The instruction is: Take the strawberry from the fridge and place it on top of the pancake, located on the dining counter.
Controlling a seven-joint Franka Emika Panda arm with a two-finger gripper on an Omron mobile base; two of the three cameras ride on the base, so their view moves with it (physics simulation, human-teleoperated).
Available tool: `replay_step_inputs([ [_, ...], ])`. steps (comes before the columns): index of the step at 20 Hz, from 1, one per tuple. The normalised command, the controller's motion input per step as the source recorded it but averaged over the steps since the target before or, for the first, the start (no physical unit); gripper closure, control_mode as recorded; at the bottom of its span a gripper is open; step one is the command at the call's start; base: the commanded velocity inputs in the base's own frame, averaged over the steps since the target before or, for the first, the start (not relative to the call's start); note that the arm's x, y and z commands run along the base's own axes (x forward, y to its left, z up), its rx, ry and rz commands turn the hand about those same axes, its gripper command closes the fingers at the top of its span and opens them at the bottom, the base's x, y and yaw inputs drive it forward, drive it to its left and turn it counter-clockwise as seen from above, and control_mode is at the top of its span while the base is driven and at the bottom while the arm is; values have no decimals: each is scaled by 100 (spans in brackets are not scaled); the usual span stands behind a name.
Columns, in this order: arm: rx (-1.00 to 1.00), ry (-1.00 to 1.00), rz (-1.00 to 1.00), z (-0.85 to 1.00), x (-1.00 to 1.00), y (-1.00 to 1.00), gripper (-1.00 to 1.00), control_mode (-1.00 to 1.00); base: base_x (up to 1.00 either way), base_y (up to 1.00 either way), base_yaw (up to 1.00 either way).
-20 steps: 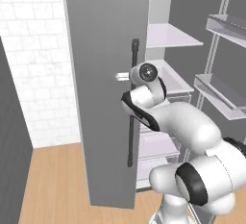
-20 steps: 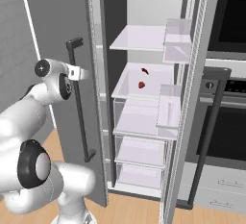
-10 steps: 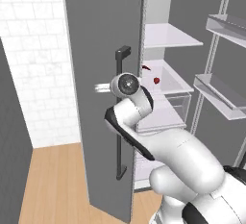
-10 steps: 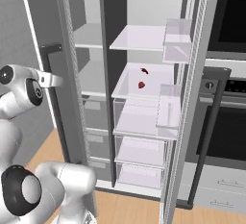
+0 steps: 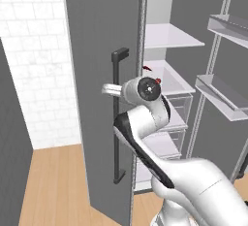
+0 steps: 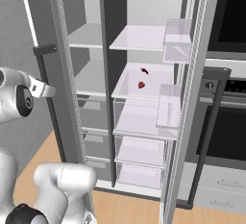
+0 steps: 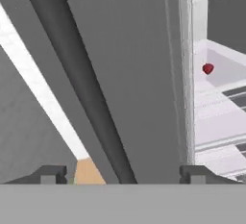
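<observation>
The grey fridge (image 6: pixel 144 6) stands with both doors open, showing white shelves and clear drawers. A tiny bright-red strawberry (image 6: pixel 141 85) lies on the middle shelf, and it also shows as the strawberry (image 7: pixel 207 68) and the strawberry (image 5: pixel 157 80). Just behind it lies a darker thin red item (image 6: pixel 144 71). My gripper (image 7: pixel 122 175) is open at the left door's dark bar handle (image 7: pixel 91 98), and the bar runs between the two fingertips (image 7: pixel 52 174). My hand (image 5: pixel 110 90) reaches that handle (image 5: pixel 118 118). The pancake and the dining counter are out of view.
The open left door (image 5: pixel 97 74) stands between my arm and a white brick wall (image 5: pixel 34 50). The right door (image 6: pixel 185 122) hangs open with bins on its inside. Beyond it is a dark wall oven (image 6: pixel 230 21). Light wood floor (image 5: pixel 53 186) lies below.
The left fridge door has swung wider open, and my hand has gone leftward with its handle. More of the shelves and the strawberry now show.
</observation>
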Motion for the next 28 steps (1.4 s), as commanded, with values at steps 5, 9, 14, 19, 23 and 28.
replay_step_inputs([
  [5, 56, -9, 0, 2, -93, -100, -100, -100, 0, 0, 0],
  [9, 62, -2, 0, 0, -22, -98, -100, -100, 0, 0, 0],
  [14, 58, 1, 5, 0, 43, -68, -100, -100, 0, 0, 0],
  [19, 39, 0, 9, -10, 75, -39, -100, -100, 0, 0, 0],
  [23, 25, 15, 11, -8, 100, -8, -100, -100, 0, 0, 0],
  [28, 15, 27, 20, -10, 100, -1, -100, -100, 0, 0, 0],
])
